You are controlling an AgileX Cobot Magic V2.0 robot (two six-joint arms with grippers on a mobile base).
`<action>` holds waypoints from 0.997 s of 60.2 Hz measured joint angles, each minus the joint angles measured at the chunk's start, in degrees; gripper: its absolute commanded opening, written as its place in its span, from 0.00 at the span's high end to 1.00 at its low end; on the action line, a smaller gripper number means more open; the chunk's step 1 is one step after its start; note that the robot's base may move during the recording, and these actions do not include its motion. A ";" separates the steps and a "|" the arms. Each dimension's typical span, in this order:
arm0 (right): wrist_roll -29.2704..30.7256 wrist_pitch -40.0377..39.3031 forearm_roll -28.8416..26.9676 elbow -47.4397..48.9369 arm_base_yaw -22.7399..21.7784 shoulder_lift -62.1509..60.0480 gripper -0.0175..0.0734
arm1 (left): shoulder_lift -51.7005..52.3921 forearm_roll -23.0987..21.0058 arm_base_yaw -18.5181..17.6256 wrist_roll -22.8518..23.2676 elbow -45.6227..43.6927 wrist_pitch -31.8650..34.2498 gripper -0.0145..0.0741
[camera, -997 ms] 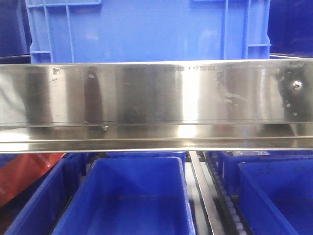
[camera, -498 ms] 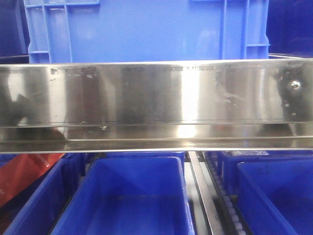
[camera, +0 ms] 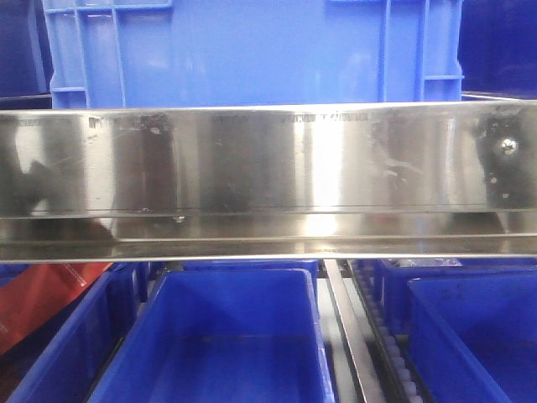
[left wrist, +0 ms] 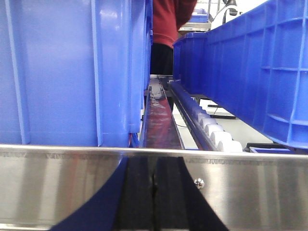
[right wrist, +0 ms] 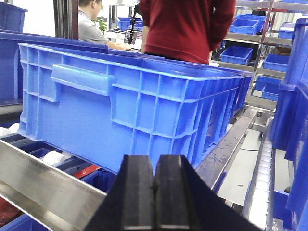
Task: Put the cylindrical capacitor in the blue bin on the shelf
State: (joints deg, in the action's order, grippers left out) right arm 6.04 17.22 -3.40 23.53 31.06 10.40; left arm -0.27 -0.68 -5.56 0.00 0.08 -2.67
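Observation:
The shelf's shiny steel front rail [camera: 268,168] crosses the front view, with a big blue bin [camera: 252,50] on it and more blue bins [camera: 226,336] on the level below. My left gripper [left wrist: 154,192] is shut and sits right in front of the rail [left wrist: 57,183], level with the gap between two blue bins [left wrist: 62,72]. My right gripper [right wrist: 155,192] is shut, raised above the rail [right wrist: 43,183] and facing a blue bin [right wrist: 130,101]. The cylindrical capacitor is not visible in any view. Neither gripper shows in the front view.
White rollers [left wrist: 216,134] run along a track between the bins. A person in a red top [right wrist: 187,29] stands behind the shelf, and another person sits farther back. A red object [camera: 42,302] lies at the lower left. More racks with blue bins [right wrist: 240,53] stand behind.
Dark reflections on the left part of the steel rail have shifted a little. The rail and the bins have not moved.

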 measured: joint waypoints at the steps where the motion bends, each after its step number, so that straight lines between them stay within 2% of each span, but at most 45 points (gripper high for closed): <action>1: 0.00 0.00 0.00 0.00 0.00 0.00 0.98 | 0.00 0.00 0.00 0.00 0.00 0.00 0.96; 28: 0.00 -0.97 0.00 -0.59 0.00 0.00 0.98 | 0.00 0.00 0.00 0.00 0.00 0.00 0.96; 34: 0.00 -0.94 0.00 -0.92 -1.86 0.00 0.98 | 0.00 0.00 0.00 0.00 0.00 0.00 0.96; 39: 0.00 -1.18 0.00 -1.34 -5.40 -0.11 0.98 | 0.00 0.00 0.00 0.00 0.00 0.00 0.96; 53: 0.00 -3.96 -1.94 -7.13 -20.77 -1.76 0.98 | 0.00 0.00 0.00 0.00 0.00 0.00 0.96; 60: 0.00 -5.36 -3.16 -11.94 -27.04 -4.81 0.98 | 0.00 0.00 0.00 0.00 0.00 0.00 0.96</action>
State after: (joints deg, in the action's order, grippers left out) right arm 6.04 11.86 -6.57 11.60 4.01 5.59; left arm -0.27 -0.68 -5.56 0.00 0.08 -2.67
